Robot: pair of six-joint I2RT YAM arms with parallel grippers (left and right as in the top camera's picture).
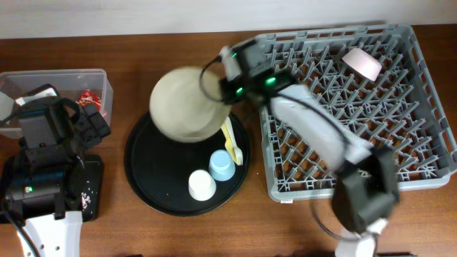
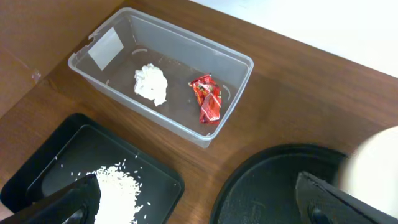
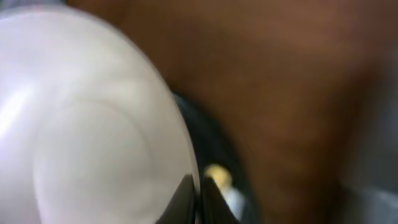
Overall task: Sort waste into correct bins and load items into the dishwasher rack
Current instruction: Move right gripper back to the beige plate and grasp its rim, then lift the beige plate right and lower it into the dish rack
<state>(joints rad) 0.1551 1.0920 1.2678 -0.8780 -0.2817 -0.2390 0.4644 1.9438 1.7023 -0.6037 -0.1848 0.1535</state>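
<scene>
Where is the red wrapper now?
The red wrapper lies inside the clear box, right of the white napkin in the left wrist view, beyond the black tray.

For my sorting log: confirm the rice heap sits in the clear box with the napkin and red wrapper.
Wrong. The left wrist view shows the rice heap in the shallow black tray; only the napkin and red wrapper sit in the clear box.

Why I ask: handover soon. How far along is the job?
Done: crumpled white paper napkin and red foil wrapper lie in the clear plastic box, loose rice in the black rectangular tray, pink bowl in the grey pegged rack. In hand: right fingers grip the cream bowl-plate by its rim. Remaining: light blue cup, white cup, pale yellow fork on the round black tray.
</scene>
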